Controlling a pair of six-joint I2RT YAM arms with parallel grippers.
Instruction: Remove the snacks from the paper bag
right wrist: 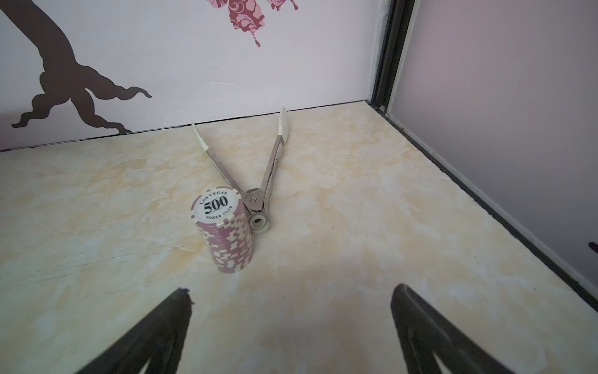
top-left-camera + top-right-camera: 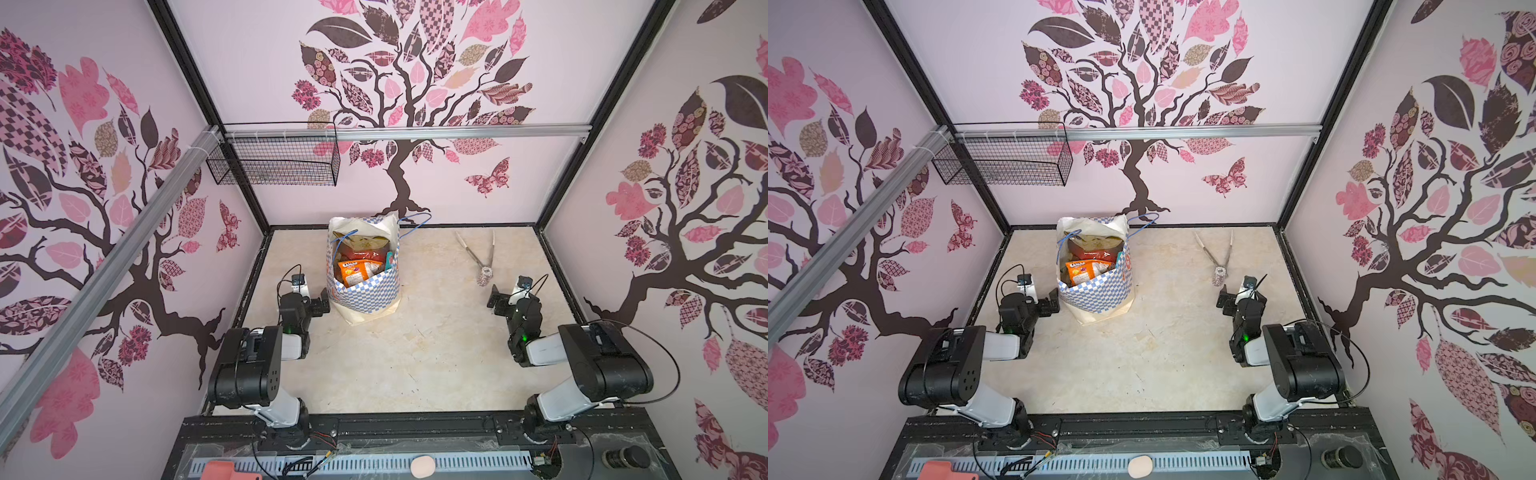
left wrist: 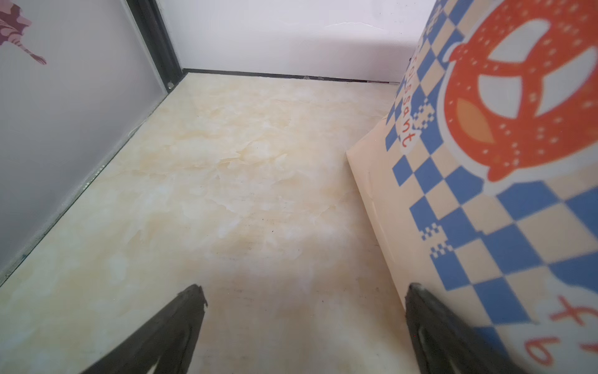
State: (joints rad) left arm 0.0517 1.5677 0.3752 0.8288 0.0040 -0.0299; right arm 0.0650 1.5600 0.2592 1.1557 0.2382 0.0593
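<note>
Your left hand (image 3: 305, 289) hangs spread just left of the paper bag (image 2: 368, 293); your right hand (image 1: 291, 289), spread too, holds nothing. All the snacks (image 2: 356, 270) sit inside that upright, open-topped bag, reachable from above.

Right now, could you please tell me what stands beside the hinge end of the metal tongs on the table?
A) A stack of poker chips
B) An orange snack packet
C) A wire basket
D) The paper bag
A: a pink-and-white stack of poker chips stands upright next to the hinge of the tongs, well apart from the paper bag.
</note>
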